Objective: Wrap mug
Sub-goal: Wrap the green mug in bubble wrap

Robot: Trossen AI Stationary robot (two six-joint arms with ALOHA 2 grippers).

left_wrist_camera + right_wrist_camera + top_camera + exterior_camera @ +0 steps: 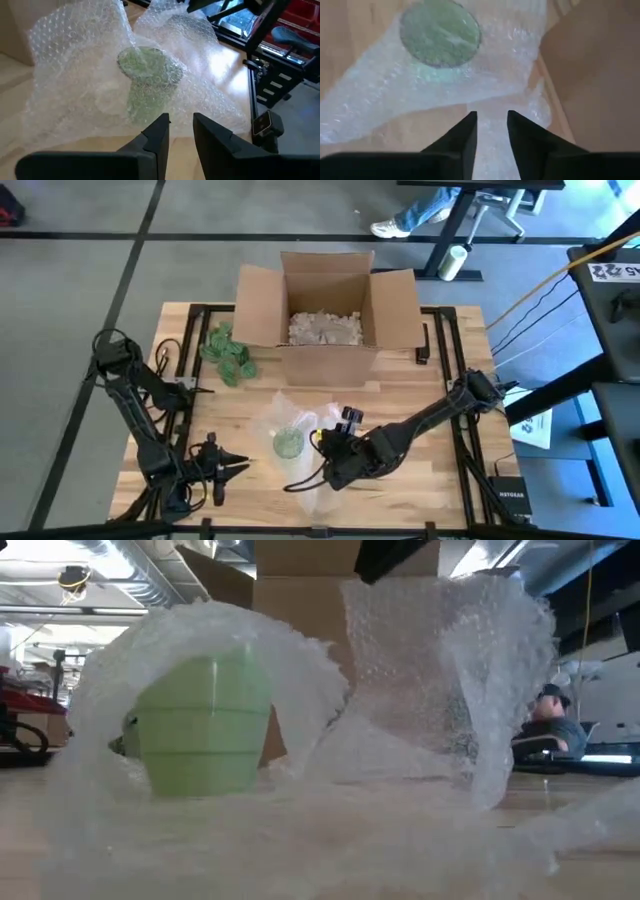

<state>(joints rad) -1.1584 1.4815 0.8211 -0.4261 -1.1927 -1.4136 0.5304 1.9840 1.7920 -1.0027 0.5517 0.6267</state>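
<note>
A pale green mug (289,442) (205,725) stands upright on a crumpled sheet of clear bubble wrap (290,415) near the table's front middle. Part of the wrap arches over the mug (147,80), and another part stands up beside it (440,680). My left gripper (240,463) (181,125) waits open to the left of the mug, pointing at it, clear of the wrap. My right gripper (328,442) (491,120) hovers open just right of the mug (440,32), pointing down, with a strip of wrap (485,85) showing between its fingers. My right gripper stands over a strip of the bubble wrap (492,107) from above, pointing down. Whether its fingers touch the wrap, I cannot tell.
An open cardboard box (325,310) with pale filler stands at the far middle of the table. Green pieces (228,352) lie to its left. Bare wood shows at the near left and near right. A person's feet (410,220) show on the floor beyond the table.
</note>
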